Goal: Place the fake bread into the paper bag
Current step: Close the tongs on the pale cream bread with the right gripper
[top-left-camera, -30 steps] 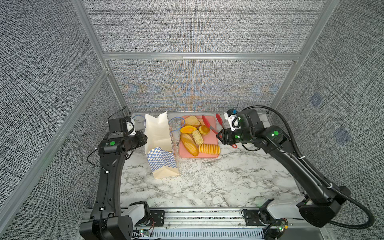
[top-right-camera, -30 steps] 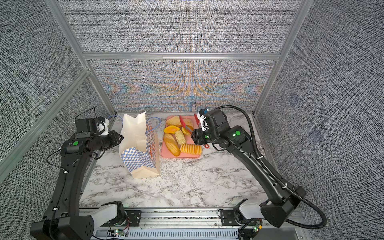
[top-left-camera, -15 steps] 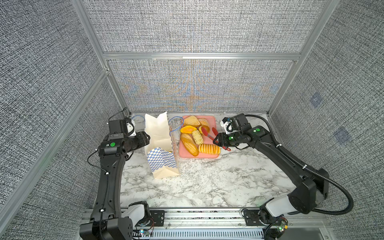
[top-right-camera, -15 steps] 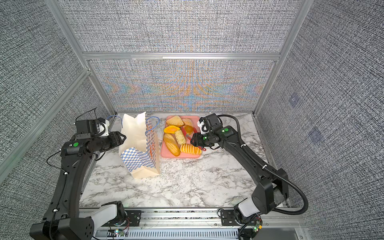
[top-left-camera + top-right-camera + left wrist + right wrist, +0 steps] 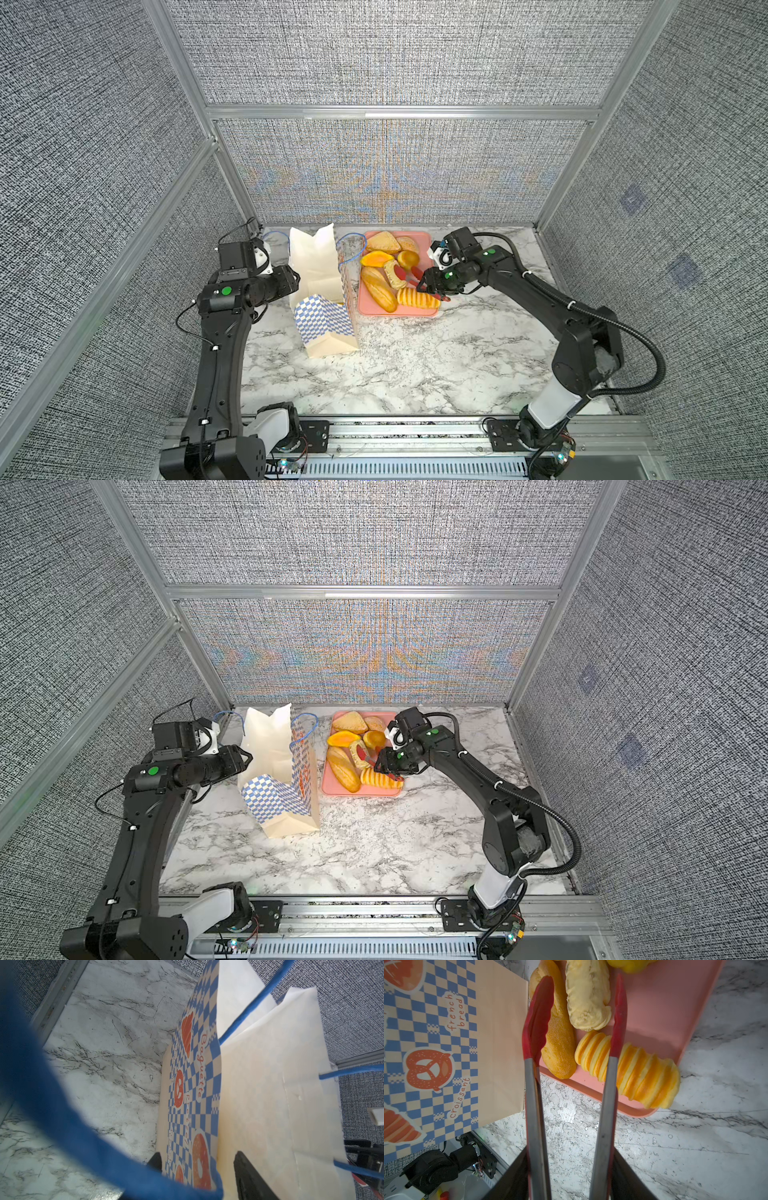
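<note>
Beneath both claws: marble table [image 5: 415, 365], smooth enough to let a light thing slide.

Mind the paper bag [image 5: 324, 328] first. Upright, mouth open, right against the left claw [image 5: 294, 279]. Fingers spread there, one on each side of the bag's wall edge, not pressed onto it. Held by nothing firm, so could tip or skate off at a nudge from either side. Could also fold inward and close its own mouth.

Next, the pink tray [image 5: 423, 243], just ahead of and below the right claw [image 5: 430, 284], close beside the bag. Liable to be shoved by a low pass.

Right claw clamped on the steel arms of the red tongs [image 5: 532, 1093], red tips apart. Fake bread on the tray, a bit of something yellow visible in the bag. Under the bag-side tip: long loaf [image 5: 558, 1043]. Under the other arm: striped roll [image 5: 639, 1078]. Between the tips: pale ridged roll [image 5: 586, 995]; touching yet or not, cannot tell. Closing here may catch two pieces at once, or squirt the rounded roll out sideways. Too weak a squeeze: dropped short of the bag.

Smallest: blue cord handles [image 5: 41, 1084], one draped close by the left claw, one leaning out between bag mouth and right claw. Easy to snag on the way over, dragging the bag along.
</note>
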You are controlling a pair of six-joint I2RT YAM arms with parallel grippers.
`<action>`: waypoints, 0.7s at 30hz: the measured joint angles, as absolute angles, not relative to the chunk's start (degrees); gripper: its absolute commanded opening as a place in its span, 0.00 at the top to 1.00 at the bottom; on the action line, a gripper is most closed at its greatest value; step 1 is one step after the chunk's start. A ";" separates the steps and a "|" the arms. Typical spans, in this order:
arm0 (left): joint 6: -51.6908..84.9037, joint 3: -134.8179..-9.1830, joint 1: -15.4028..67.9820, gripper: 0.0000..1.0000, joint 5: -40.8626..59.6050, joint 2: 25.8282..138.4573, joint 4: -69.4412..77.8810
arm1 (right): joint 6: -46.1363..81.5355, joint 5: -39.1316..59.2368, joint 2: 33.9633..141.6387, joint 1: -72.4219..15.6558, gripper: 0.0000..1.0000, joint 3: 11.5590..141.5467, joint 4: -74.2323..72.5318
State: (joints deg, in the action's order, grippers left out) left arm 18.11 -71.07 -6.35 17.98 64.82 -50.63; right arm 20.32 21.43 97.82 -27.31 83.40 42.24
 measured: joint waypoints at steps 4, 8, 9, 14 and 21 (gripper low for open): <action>18.28 -70.89 -6.35 0.43 18.00 64.71 -50.63 | 19.66 21.80 99.70 -27.27 0.45 83.59 42.19; 18.31 -70.65 -6.35 0.44 18.04 64.71 -50.57 | 19.29 22.00 100.99 -27.27 0.45 83.59 42.17; 18.31 -70.59 -6.35 0.44 18.04 64.71 -50.52 | 19.22 22.22 101.25 -27.24 0.45 83.59 42.11; 18.48 -70.57 -6.35 0.44 18.13 64.71 -50.35 | 18.92 22.81 102.74 -27.22 0.45 83.70 41.74; 18.48 -70.15 -6.35 0.44 18.13 64.49 -49.95 | 18.87 23.16 104.33 -27.22 0.45 84.44 41.32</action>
State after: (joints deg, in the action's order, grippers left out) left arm 18.48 -70.15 -6.35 18.13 64.49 -49.95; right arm 18.87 23.16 104.33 -27.22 84.44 41.32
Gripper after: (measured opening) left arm 0.563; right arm 0.554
